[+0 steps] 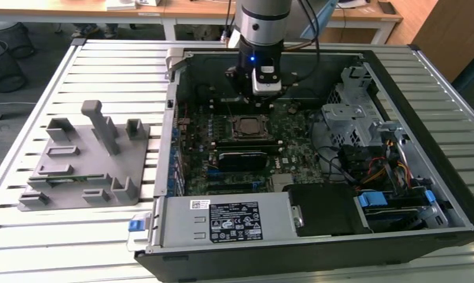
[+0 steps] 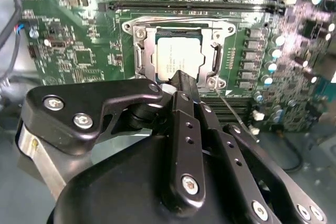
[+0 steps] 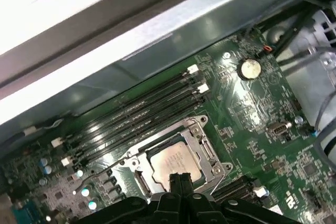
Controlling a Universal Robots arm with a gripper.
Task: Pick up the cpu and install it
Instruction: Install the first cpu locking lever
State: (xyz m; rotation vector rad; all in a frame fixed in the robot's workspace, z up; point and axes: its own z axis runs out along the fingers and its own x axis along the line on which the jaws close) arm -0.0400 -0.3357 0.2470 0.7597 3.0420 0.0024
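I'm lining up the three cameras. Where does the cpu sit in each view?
Exterior view: cpu in the socket, mid-motherboard, below the hand.
Second wrist view: cpu just beyond the fingertips.
First wrist view: cpu above the fingertips.
Shared landmark: metal socket frame.

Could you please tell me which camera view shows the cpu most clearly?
The second wrist view: the cpu sits in its socket, its metal top plainly visible. The first wrist view shows it partly behind the end effector; the exterior view shows it small.

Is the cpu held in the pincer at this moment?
No, in the second wrist view the cpu lies flat inside the socket frame, and the shut pincer holds nothing.
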